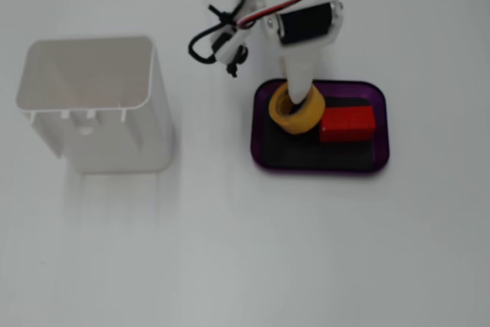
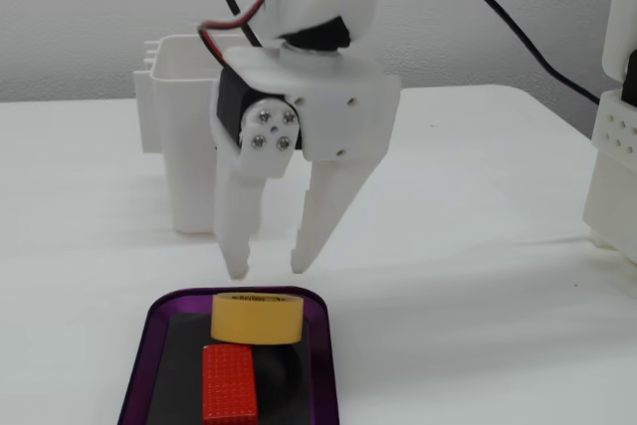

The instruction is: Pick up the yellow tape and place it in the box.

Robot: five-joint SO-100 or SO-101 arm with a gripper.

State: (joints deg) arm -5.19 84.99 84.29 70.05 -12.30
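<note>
The yellow tape (image 1: 303, 119) (image 2: 257, 318) rests inside the purple box (image 1: 260, 132) (image 2: 138, 357), at the end nearest the arm and touching a red block (image 1: 347, 124) (image 2: 229, 383). My white gripper (image 1: 297, 96) (image 2: 269, 268) hangs just above the tape. Its jaws are open and hold nothing; in a fixed view from the front there is a clear gap between the fingertips (image 2: 237, 268) and the roll. From above, a finger overlaps the roll's hole.
A tall white open-topped container (image 1: 92, 101) (image 2: 184, 136) stands to one side of the box on the white table. A white structure (image 2: 617, 146) stands at the right edge of a fixed view. Black and red cables (image 1: 218, 32) hang from the arm.
</note>
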